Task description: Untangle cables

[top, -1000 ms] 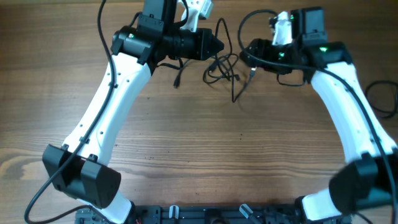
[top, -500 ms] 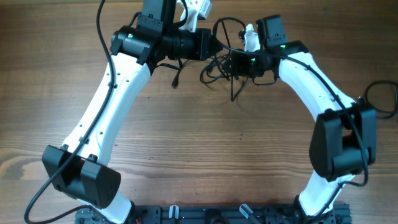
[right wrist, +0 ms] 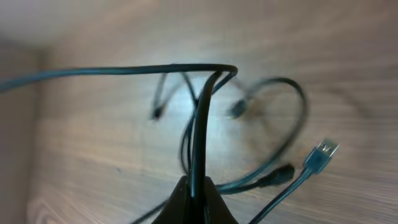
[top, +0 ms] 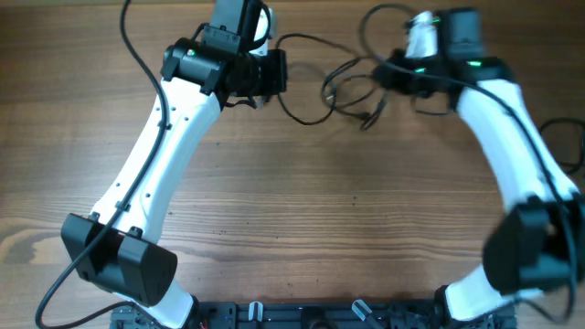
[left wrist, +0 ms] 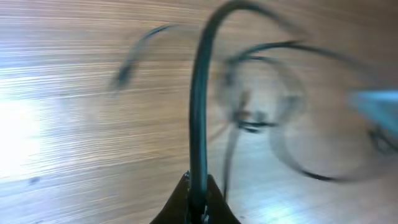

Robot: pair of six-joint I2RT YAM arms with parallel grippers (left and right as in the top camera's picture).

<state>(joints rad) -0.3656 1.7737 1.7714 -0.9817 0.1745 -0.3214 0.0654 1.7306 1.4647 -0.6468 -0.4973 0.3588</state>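
The two arms are starting at the near edge of the table. The left arm and the right arm are leaning away and bending in toward each other. A wide stretch of wood is showing between them, so there is lots of room in the middle.

Farther back, a small plug is poking toward the near side, under the bunch of cables. The bunch is sitting between the two grippers, closer to the right one. I cannot tell if the bunch is touching the table.

The left gripper is squeezing tight on one thin black cable. That cable is curving down and across to the bunch. The right gripper is pinching tight on a cable too. In its own camera, that cable is going straight up from the closed fingertips and bending over at the top, with loops and four plug ends beside it.

Both grippers are working close to the far edge of the table. A thick black wire is looping at the right edge.
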